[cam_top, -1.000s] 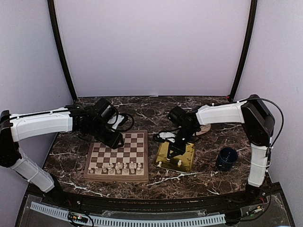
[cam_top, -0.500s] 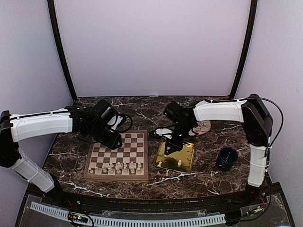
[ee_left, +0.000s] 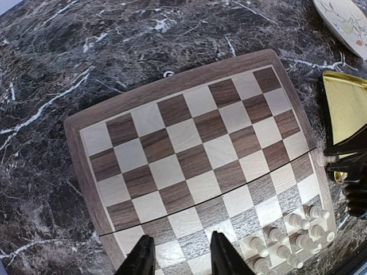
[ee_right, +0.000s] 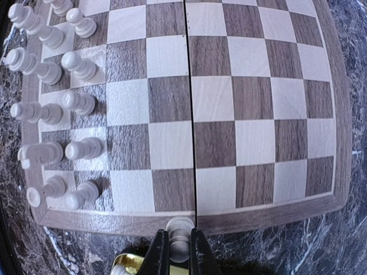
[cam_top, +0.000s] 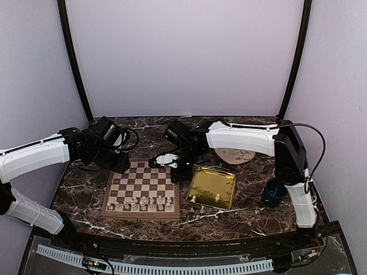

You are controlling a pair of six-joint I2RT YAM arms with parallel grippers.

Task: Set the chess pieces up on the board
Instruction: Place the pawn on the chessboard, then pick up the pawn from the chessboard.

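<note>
Jaws of right gripper [ee_right: 179,255] were clenched on one small cream-white chess piece [ee_right: 179,238], held at the right edge of the square wooden chessboard [cam_top: 146,182] with dark brown and tan checks, just over its brown frame by the fold seam. Left gripper [ee_left: 180,260] hovered by the board's far-left corner, jaws partly apart, nothing between them. Other cream-white chess pieces [cam_top: 140,202] stood in two rows along the board's near side. Two more pieces [cam_top: 217,197] stood at the near edge of the shiny gold rectangular tray [cam_top: 221,177], right of the board. Dark blue cup [cam_top: 274,192] sat further right. Pale oval plate [cam_top: 236,154] lay behind the tray. All were on the dark marble table [cam_top: 229,220].
</note>
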